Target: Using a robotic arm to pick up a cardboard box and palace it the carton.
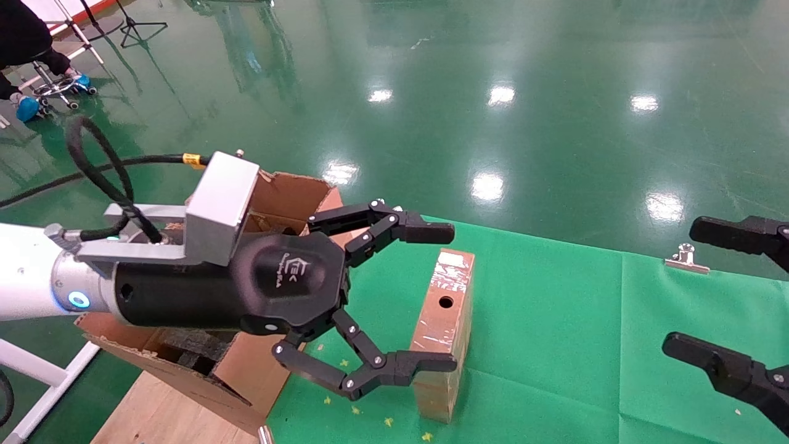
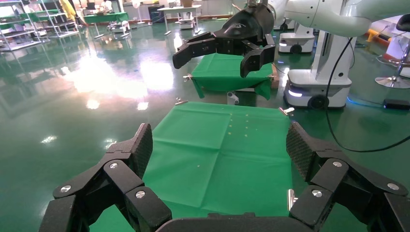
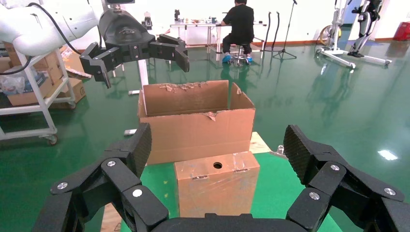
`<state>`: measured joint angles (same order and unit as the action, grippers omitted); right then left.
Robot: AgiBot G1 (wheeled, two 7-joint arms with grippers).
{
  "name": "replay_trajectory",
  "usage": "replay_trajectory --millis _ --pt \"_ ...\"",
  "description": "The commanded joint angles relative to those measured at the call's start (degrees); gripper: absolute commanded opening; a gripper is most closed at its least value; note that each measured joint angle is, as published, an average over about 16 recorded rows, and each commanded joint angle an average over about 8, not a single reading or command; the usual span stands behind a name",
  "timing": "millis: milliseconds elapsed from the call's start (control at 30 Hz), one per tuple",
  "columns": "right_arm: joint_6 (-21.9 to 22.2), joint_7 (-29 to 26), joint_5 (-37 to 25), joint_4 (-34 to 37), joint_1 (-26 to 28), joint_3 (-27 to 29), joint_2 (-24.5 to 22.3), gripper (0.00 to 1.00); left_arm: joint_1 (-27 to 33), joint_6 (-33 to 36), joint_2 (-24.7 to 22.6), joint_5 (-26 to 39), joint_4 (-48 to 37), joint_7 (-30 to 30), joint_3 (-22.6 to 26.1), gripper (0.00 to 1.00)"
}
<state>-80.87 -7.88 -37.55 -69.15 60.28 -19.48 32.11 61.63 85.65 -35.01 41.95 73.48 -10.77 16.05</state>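
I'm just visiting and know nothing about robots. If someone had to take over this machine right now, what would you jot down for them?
Left hand: open, empty, in the air beside the cardboard box, not touching it.
Right hand: open, empty, at the table's right side.
Cardboard box: standing on the green cloth, hole facing up, just right of the carton.
Carton: open.
Done: nothing picked up yet.
Left: grasp the box, lift it, place it in the carton.
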Motion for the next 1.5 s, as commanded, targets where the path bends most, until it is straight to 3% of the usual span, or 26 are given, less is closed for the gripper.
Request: replay_trajectory --millis 33,433,500,700,767,1000,1300,1500 --pt "0.0 0.0 0.0 0.0 0.0 0.0 0.0 1.00 0.0 0.0 0.0 0.0 0.0 0.0 0.0 1.00" --pt "0.0 0.0 0.0 0.0 0.0 0.0 0.0 1.00 0.0 0.0 0.0 0.0 0.0 0.0 0.0 1.00" --pt "0.0 0.0 0.0 0.0 0.0 0.0 0.0 0.87 0.0 0.0 0.0 0.0 0.0 0.0 0.0 1.00" --pt "0.0 0.0 0.0 0.0 0.0 0.0 0.0 0.12 0.7 -0.7 0.7 2.4 0.4 -0.6 0.7 1.00" --pt "0.0 0.0 0.0 0.0 0.0 0.0 0.0 0.00 1.7 -1.2 1.1 4.8 0.7 -1.3 1.5 1.00" --pt "0.0 0.0 0.0 0.0 0.0 0.0 0.0 0.00 7.5 -2.1 0.5 13.6 -0.5 -4.7 5.0 1.00" --pt "0.0 0.0 0.0 0.0 0.0 0.0 0.0 0.00 9.5 -2.2 -0.4 16.4 -1.7 -6.0 6.5 1.00" --pt "0.0 0.0 0.0 0.0 0.0 0.0 0.0 0.00 12.5 -5.1 -0.6 23.6 1.3 -13.8 9.4 1.00"
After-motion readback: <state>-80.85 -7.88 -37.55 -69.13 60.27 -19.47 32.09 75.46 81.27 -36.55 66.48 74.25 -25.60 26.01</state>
